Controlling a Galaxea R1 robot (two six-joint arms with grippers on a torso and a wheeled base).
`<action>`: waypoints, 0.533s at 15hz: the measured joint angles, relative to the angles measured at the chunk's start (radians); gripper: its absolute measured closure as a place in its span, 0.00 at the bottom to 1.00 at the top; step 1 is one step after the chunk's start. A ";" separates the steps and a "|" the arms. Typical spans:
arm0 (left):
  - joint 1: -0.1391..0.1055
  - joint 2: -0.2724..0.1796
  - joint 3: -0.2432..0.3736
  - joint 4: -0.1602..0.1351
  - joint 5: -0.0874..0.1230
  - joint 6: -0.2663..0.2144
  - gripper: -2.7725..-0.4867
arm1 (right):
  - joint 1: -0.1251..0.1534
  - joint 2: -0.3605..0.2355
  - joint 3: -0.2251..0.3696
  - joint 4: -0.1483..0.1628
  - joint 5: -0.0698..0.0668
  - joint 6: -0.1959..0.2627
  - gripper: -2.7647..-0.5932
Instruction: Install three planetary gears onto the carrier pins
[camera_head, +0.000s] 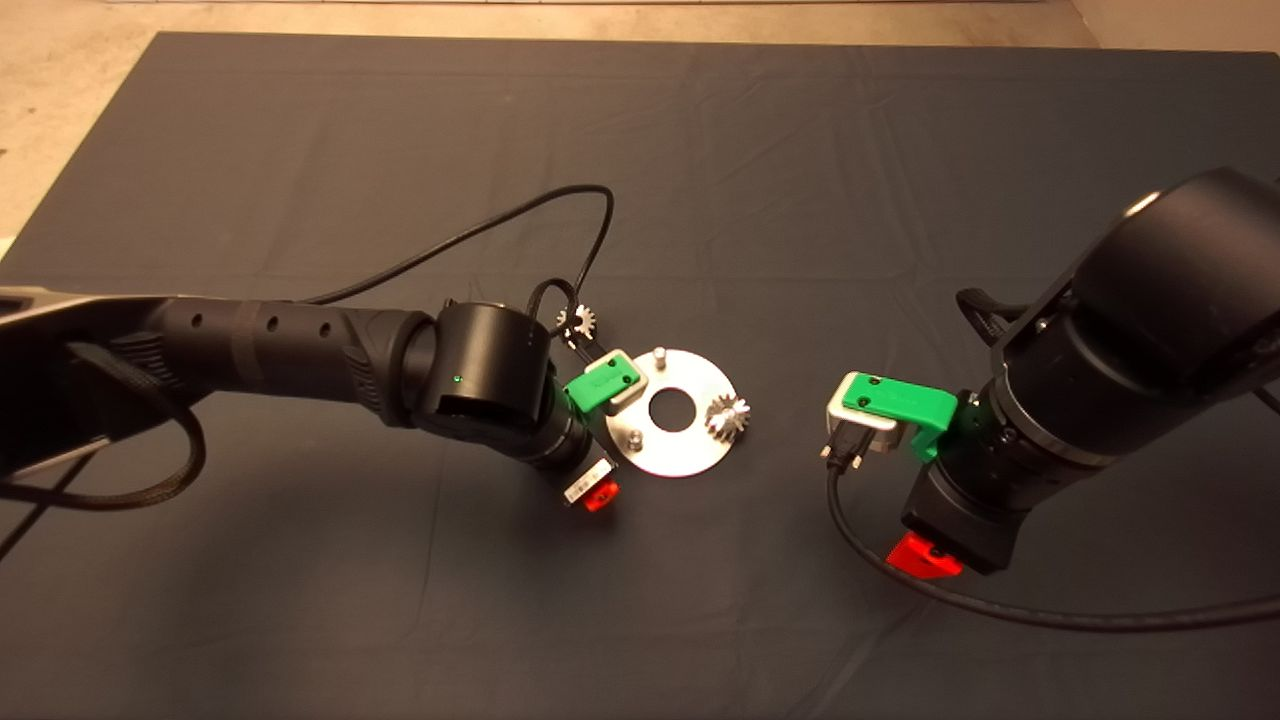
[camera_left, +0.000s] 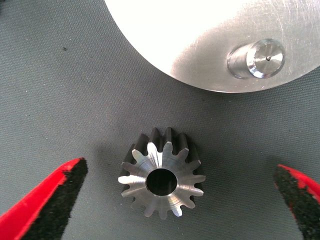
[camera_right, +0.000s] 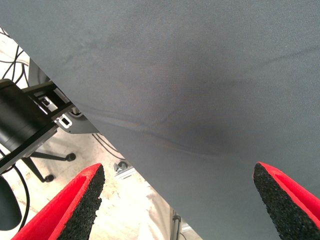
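The silver disc (camera_head: 690, 450) lies mid-mat with two bare carrier pins (camera_head: 659, 354) (camera_head: 633, 437). One planetary gear (camera_head: 727, 415) sits on the disc's right side, hiding any pin under it. A second gear (camera_head: 578, 320) lies on the mat behind the left wrist. My left gripper (camera_head: 592, 490) hangs at the disc's left edge, open. In the left wrist view a third gear (camera_left: 162, 180) lies flat on the mat between its fingers (camera_left: 55, 200), untouched, beside the disc's rim (camera_left: 200, 45) and a pin (camera_left: 257, 59). My right gripper (camera_head: 925, 555) is open and empty, right of the disc.
A black cable (camera_head: 520, 215) loops from the left wrist over the mat behind the disc. Another cable (camera_head: 1000, 605) trails from the right wrist. The right wrist view shows the bare mat (camera_right: 200, 75), its edge, and a chair base (camera_right: 50, 165) on the floor.
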 joint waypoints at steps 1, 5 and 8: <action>0.004 0.000 -0.006 0.001 0.000 0.002 0.05 | 0.000 0.000 0.000 0.000 0.000 0.000 0.26; 0.008 0.000 -0.013 0.003 0.000 0.006 0.11 | 0.000 0.000 0.000 0.000 0.000 0.000 0.26; 0.008 0.000 -0.019 0.004 0.000 0.006 0.17 | 0.000 0.000 0.000 0.000 0.000 0.000 0.26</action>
